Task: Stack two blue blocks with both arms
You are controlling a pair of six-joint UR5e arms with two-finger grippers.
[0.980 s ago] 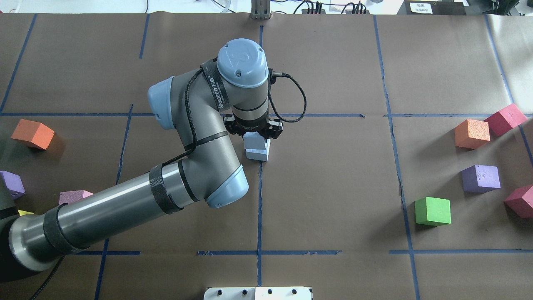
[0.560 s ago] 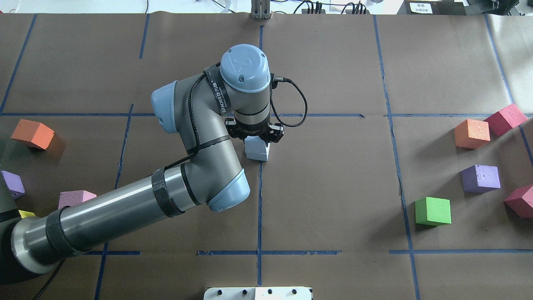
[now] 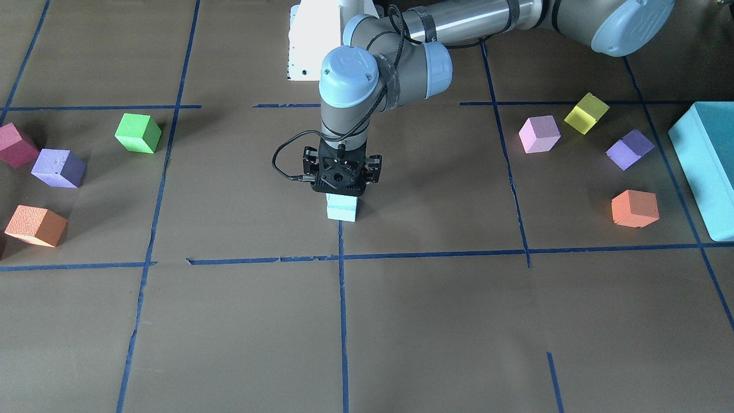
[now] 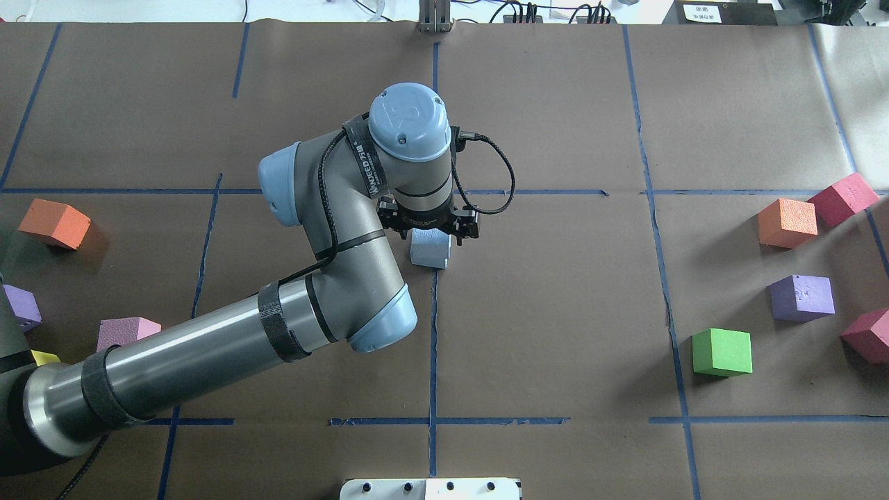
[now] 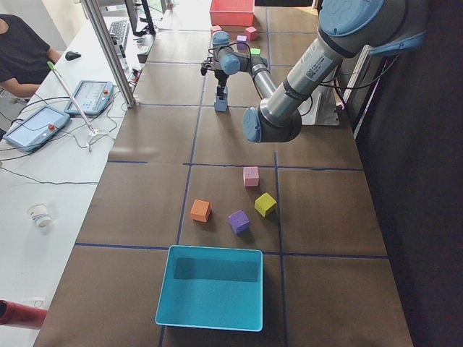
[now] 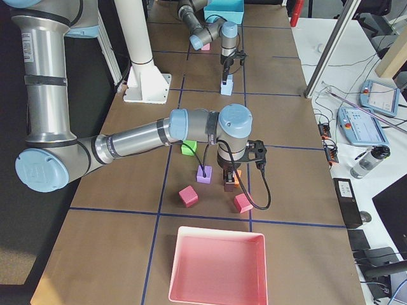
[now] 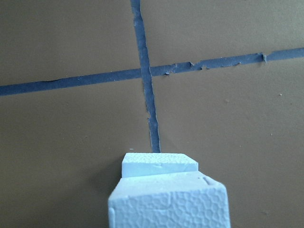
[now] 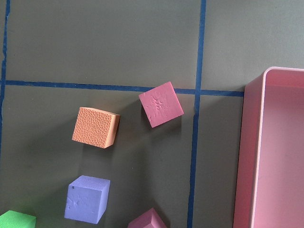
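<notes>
Two sky-blue blocks are at the table's middle, on a blue tape line. In the left wrist view the upper blue block (image 7: 168,204) fills the bottom edge, and the lower blue block (image 7: 159,164) peeks out beyond it. In the front view the upper block (image 3: 343,201) sits on the lower block (image 3: 342,215). My left gripper (image 3: 342,196) points straight down, opening around the upper block; it also shows in the overhead view (image 4: 429,235). My right gripper (image 6: 229,185) shows only in the exterior right view, above the coloured cubes; I cannot tell its state.
On the right of the overhead view lie green (image 4: 721,352), purple (image 4: 802,297), orange (image 4: 787,222) and red (image 4: 842,198) cubes. On its left lie orange (image 4: 54,223) and pink (image 4: 125,330) cubes. A teal box (image 3: 705,166) and a pink tray (image 8: 275,152) stand at the table's ends.
My left gripper has opened wider around the upper blue block. The offset between the two blocks has closed, and they now look like one stack from above.
</notes>
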